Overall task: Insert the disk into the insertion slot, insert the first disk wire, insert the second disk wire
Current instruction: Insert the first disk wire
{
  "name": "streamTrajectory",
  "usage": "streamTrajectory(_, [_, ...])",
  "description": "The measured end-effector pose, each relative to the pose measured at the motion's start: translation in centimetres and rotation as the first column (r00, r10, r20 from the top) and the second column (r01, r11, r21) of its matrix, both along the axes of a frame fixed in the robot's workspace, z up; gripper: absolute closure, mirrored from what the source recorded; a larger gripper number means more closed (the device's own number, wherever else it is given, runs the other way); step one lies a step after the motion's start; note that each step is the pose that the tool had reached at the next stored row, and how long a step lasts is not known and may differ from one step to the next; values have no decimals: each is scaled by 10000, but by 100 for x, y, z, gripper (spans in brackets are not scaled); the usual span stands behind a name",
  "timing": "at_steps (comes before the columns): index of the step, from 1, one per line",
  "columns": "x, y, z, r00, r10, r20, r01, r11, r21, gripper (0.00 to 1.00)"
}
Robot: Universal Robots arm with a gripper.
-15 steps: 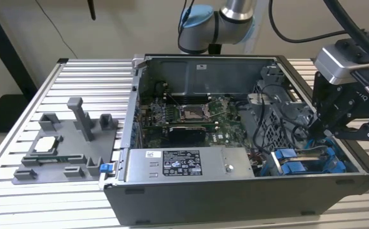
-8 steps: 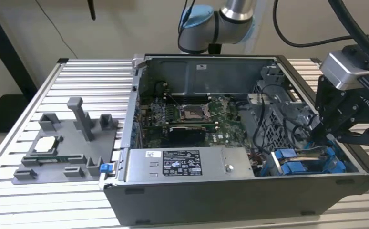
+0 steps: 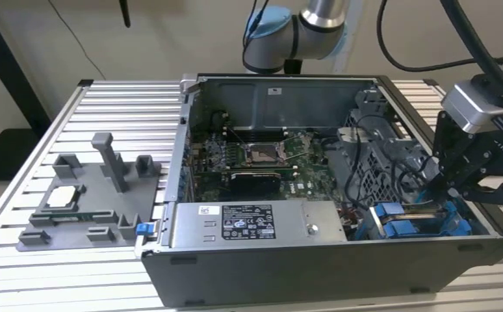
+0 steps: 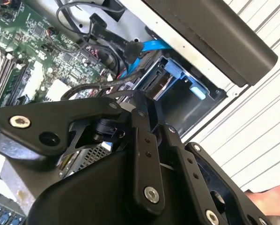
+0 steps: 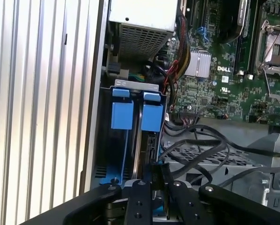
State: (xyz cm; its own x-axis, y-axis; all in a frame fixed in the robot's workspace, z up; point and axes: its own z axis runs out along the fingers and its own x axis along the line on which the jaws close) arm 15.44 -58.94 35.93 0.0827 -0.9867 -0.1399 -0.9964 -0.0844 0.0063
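Two blue tabs marked the insertion slot, and the gripper, jaws narrow on a disk wire by the disk already in it, risked, in my judgement, jamming the plug against the disk if tilted, or snagging the black cables beside.

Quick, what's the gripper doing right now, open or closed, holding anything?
Gripper: closed on a disk wire, held at the insertion slot.
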Motion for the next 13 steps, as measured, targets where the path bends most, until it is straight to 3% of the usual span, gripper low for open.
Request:
streamTrajectory(4, [12, 0, -31, 10000, -85, -19, 85, 10000, 0, 100])
streamTrajectory(10, [13, 0, -79, 9963, -860, -25, 860, 9963, 0, 100])
streamTrajectory(13, [13, 0, -83, 9961, -886, -26, 886, 9961, 0, 100])
